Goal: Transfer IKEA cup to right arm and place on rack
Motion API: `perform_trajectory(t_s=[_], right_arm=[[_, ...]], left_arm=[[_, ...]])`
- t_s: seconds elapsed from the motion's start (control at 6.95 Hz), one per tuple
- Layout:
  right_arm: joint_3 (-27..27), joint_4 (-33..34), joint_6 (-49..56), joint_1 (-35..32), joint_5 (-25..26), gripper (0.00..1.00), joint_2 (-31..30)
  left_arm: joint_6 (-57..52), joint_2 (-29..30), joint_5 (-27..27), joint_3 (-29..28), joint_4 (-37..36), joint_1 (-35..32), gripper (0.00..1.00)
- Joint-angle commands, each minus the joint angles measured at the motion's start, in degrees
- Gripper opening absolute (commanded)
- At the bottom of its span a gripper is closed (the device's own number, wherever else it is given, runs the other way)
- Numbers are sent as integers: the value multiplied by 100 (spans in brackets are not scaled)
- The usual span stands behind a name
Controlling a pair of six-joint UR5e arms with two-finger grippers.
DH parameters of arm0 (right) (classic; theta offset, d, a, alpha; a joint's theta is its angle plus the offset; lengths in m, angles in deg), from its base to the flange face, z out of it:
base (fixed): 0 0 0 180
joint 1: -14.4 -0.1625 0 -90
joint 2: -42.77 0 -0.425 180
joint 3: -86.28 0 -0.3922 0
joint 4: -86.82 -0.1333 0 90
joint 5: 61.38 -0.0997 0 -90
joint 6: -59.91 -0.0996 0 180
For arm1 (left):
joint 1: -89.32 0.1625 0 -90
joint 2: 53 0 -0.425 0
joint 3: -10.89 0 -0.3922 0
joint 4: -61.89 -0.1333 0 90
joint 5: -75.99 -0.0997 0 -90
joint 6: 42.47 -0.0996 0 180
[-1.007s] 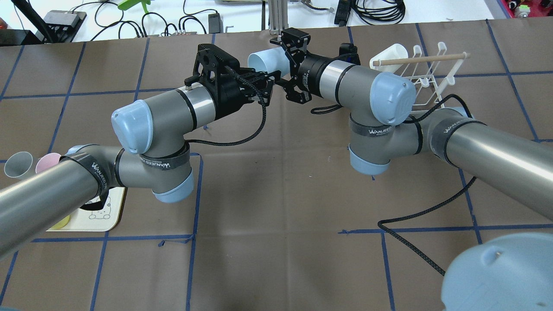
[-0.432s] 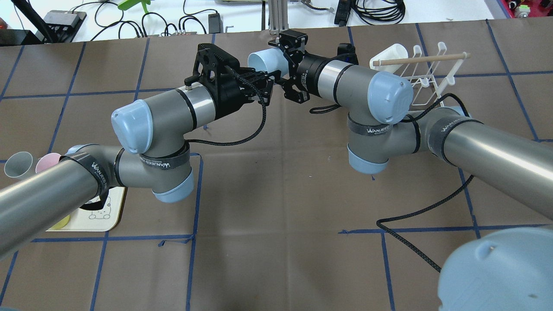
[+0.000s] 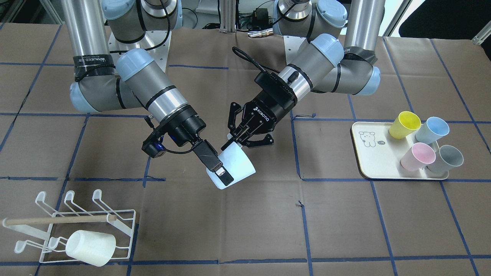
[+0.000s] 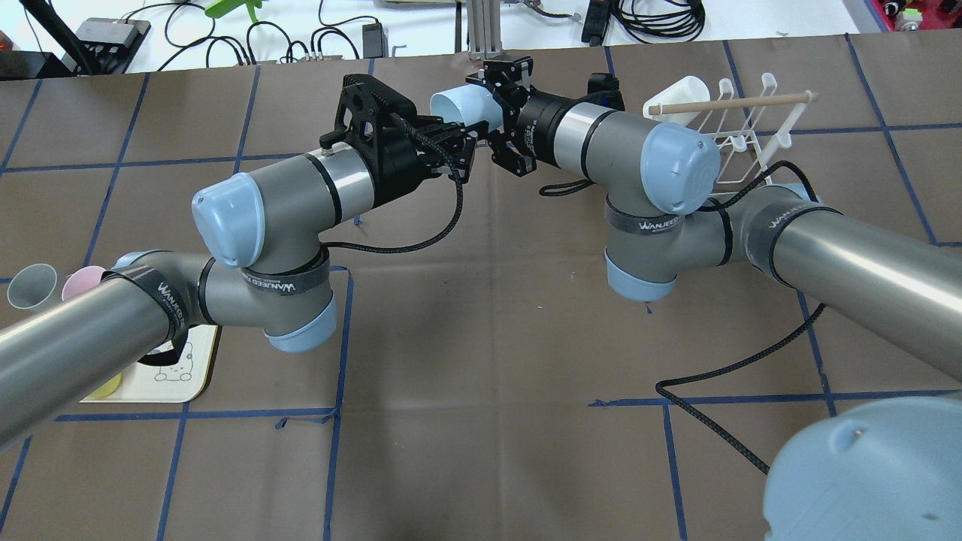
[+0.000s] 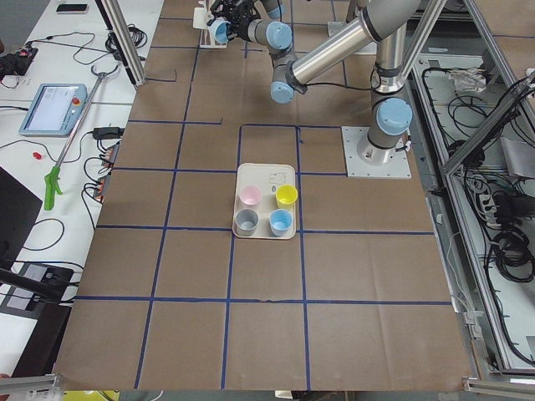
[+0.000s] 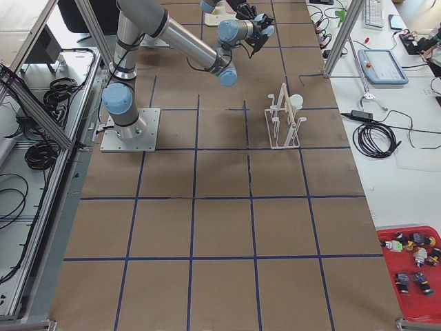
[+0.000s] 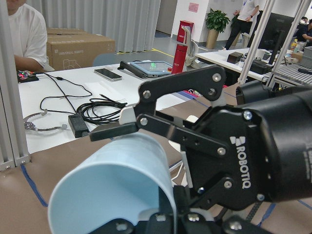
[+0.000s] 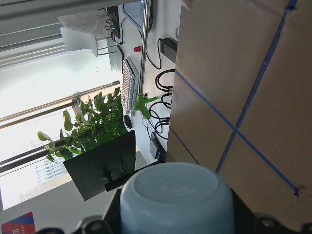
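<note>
A pale blue cup (image 3: 238, 164) hangs in mid-air over the table's middle, lying on its side. My left gripper (image 3: 234, 142) is shut on the cup's rim wall, which the left wrist view shows pinched at the bottom of the picture. My right gripper (image 3: 222, 170) has closed on the cup, its fingers straddling the base end of the cup (image 8: 175, 200); one finger lies along the cup's side and the other is hidden behind it. The white wire rack (image 3: 132, 230) with its wooden dowel (image 3: 57, 220) stands at the table's far right corner and holds a white cup (image 3: 90, 241).
A cream tray (image 3: 368, 153) on my left side carries several coloured cups, among them yellow (image 3: 404, 124) and pink (image 3: 418, 155). Both arms' elbows and black cables hang over the table's middle. Blue tape lines grid the brown table cover.
My right gripper has slid a little further along the cup towards my left gripper. The cup and the left arm have hardly moved.
</note>
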Motion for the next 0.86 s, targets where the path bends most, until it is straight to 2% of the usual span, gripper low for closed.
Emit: perform_trajectory(t_s=[0.0, 0.14, 0.29, 0.43, 0.72], right_arm=[[3, 8, 7, 0, -8, 40, -13], [3, -1, 7, 0, -8, 40, -13], [3, -1, 7, 0, -8, 39, -13], [3, -1, 7, 0, -17, 39, -4], [20, 34, 25, 9, -26, 39, 13]], left_arm=[[-7, -27, -125, -3, 2, 1, 38], [2, -27, -116, -12, 20, 10, 85], [2, -36, -99, -3, 20, 53, 99], [2, -62, -116, -3, 29, 149, 99], [2, -359, 32, 127, 255, 815, 99]])
